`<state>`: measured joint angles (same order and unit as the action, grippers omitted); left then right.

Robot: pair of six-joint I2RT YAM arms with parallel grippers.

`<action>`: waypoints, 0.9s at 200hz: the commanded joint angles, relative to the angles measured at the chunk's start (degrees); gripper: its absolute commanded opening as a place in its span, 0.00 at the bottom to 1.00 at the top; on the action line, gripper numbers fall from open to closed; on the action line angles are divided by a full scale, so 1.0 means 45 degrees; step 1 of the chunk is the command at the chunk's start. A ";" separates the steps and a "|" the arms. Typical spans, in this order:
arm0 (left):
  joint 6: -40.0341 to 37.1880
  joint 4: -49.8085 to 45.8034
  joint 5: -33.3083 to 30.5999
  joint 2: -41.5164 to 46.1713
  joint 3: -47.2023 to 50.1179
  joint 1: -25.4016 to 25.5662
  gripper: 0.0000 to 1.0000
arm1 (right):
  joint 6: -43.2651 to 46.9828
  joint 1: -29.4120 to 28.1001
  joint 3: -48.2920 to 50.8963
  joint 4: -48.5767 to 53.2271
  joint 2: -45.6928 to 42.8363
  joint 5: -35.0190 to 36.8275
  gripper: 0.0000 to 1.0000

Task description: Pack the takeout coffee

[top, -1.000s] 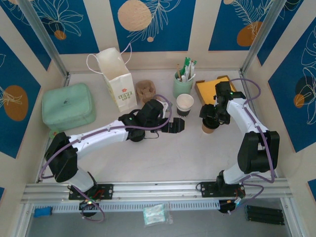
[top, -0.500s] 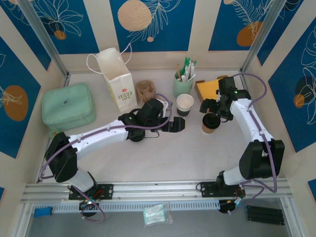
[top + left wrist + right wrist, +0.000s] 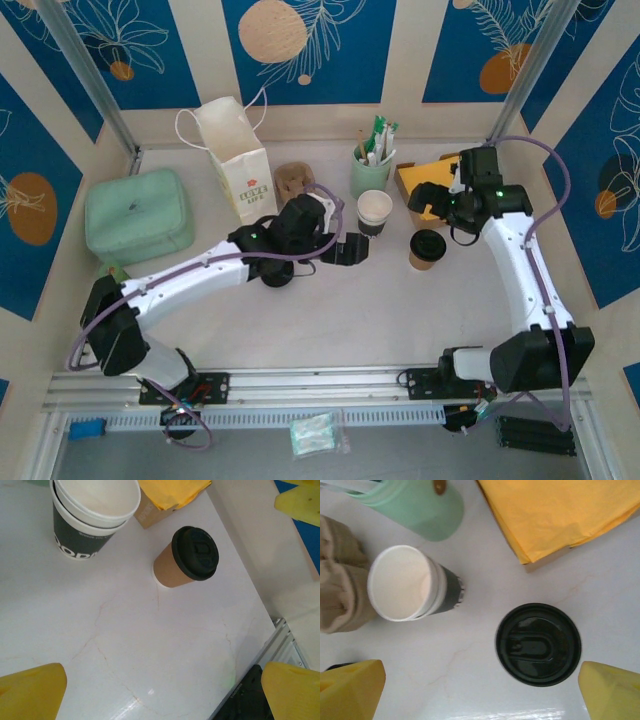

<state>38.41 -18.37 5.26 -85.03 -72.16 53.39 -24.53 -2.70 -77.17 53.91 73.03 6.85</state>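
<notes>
Looking from overhead, the lidded takeout coffee [image 3: 427, 247] stands unheld on the surface [image 3: 330, 320] between left tool [image 3: 352, 248] and right tool [image 3: 425, 196], both spread open; the left wrist has it ahead, the right wrist beneath, bagging not yet done.

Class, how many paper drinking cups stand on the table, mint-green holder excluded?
2: a brown lidded cup right of centre; a white-and-black open cup left of it, seemingly nested, maybe hiding more.

Upright takeout coffee [image 3: 375, 212] between left gripper [image 3: 352, 250] and right gripper [image 3: 425, 198], touching neither.
</notes>
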 commanded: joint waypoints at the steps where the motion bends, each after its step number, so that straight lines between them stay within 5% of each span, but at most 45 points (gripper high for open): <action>1: -0.0576 -0.0813 -0.0793 0.0732 -0.0436 -0.0034 0.99 | -0.0641 0.0381 -0.0116 -0.0972 -0.1209 -0.2086 0.99; 24: -0.0747 -0.1214 -0.1223 0.1264 -0.0357 -0.0211 0.99 | -0.1429 0.0976 0.0722 -0.2404 -0.2395 -0.3769 0.99; 81: -0.0949 -0.2113 -0.1806 0.2812 0.0405 -0.1255 0.99 | -0.2340 0.0557 0.0982 -0.2411 -0.2753 -0.4973 0.99; 180: -0.0826 -0.3221 -0.1488 0.5479 0.2897 -0.3608 0.99 | -0.3341 -0.3929 0.3067 -0.4205 -0.1291 -0.4823 0.82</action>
<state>35.44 -30.41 -2.00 -62.59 -62.04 38.68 -37.17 -16.27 -65.58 38.06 65.45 -15.00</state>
